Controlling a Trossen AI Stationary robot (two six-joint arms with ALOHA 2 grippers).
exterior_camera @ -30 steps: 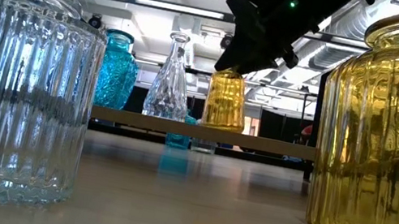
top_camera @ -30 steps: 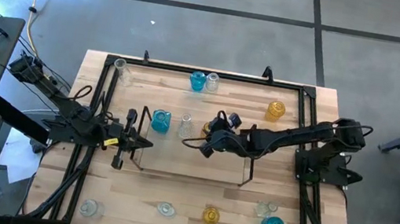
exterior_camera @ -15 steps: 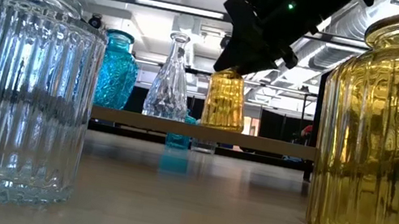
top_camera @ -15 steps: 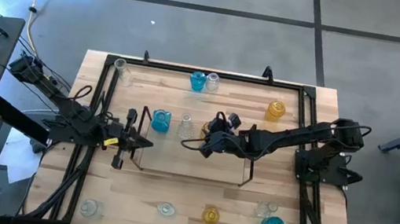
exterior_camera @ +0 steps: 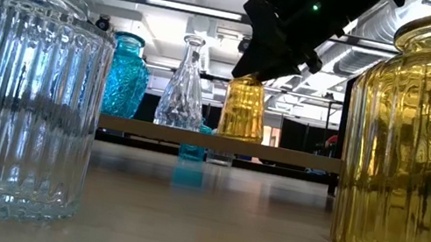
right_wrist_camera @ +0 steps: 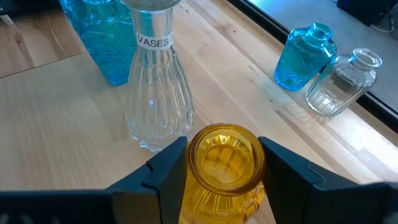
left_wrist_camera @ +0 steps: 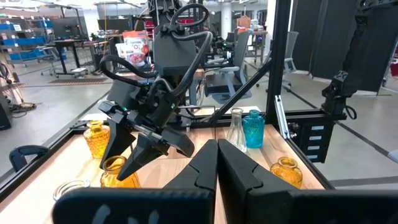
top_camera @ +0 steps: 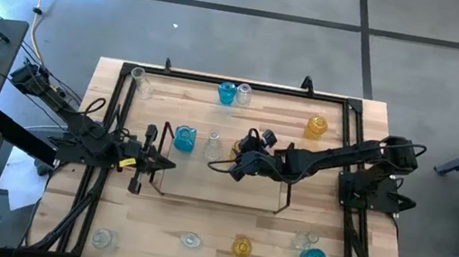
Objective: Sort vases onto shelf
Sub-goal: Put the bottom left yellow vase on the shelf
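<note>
Since the earlier frame the right end effector (right_wrist_camera: 221, 163) has widened; its fingers now flank the amber vase (right_wrist_camera: 225, 167) standing on the shelf (exterior_camera: 220, 143), arm stretched low across the counter (top_camera: 224, 228). The left end effector (top_camera: 171, 165) waits closed beside the shelf.

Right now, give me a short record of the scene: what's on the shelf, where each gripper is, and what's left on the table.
shelf: blue vase, clear vase and amber vase standing in a row
right gripper: over the shelf, fingers either side of the amber vase's neck, no gap showing at either side
left gripper: shut, waiting by the shelf's left end
table: more vases along the far and near edges, off the shelf
</note>
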